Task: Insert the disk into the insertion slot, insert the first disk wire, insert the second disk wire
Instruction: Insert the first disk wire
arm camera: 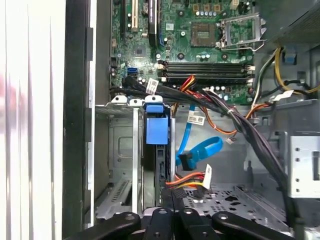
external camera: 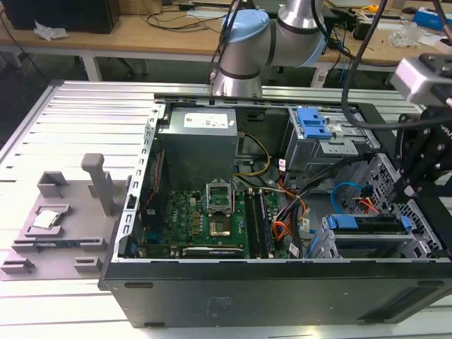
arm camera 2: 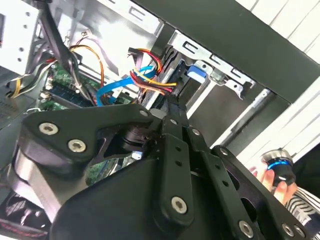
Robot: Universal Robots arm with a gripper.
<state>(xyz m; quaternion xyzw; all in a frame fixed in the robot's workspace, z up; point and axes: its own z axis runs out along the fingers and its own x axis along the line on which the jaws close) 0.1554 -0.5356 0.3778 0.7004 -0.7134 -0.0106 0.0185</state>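
The disk (external camera: 367, 224), in its blue carrier (arm camera: 155, 131), sits inside the insertion slot (external camera: 426, 236), the perforated silver cage at the exterior view's right. My gripper (external camera: 411, 185) hangs over the cage's back end. In both wrist views its fingers stand close together. The first disk wire (arm camera: 186, 180), an orange-red bundle, ends in a dark plug (arm camera: 194, 190) right at the fingertips, next to the disk's rear edge. It shows in the second wrist view too, as the first disk wire (arm camera 2: 150, 75) running to my gripper (arm camera 2: 171, 102). The second disk wire (arm camera: 202, 149), light blue, loops loose beside it, its plug free.
The open case holds a motherboard (external camera: 201, 226), a power supply (external camera: 198, 138) and a grey cage with a blue latch (external camera: 314, 123). Thick black cables (arm camera: 240, 125) cross above the slot. A grey fixture (external camera: 63, 212) lies on the table. A hand (arm camera 2: 272, 184) shows beside the case.
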